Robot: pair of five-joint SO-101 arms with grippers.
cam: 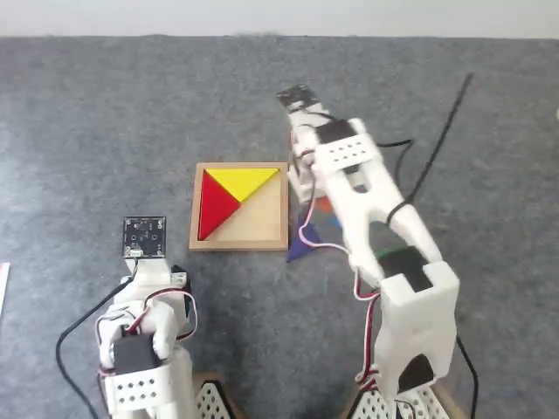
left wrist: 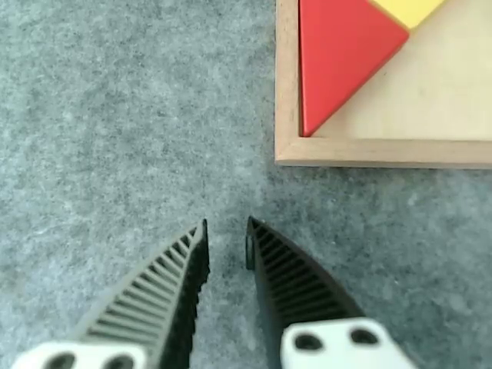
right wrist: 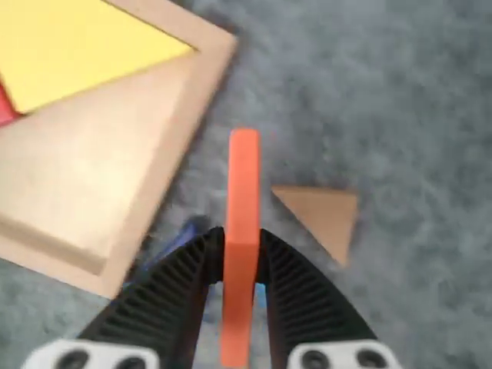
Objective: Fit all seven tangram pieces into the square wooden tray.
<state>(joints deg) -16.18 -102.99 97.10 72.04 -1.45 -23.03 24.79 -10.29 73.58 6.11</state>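
Orange piece (right wrist: 244, 177) on edge in right gripper (right wrist: 241, 235), nr tray (right wrist: 181, 138)

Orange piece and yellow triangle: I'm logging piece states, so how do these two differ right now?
The orange piece is clamped on edge in the right pincer, over the carpet beside the tray; the yellow triangle lies flat inside the tray. The yellow triangle shows its whole face, while the orange piece shows just its thin edge, so its outline cannot be told. Both are plain, single-coloured tangram pieces.
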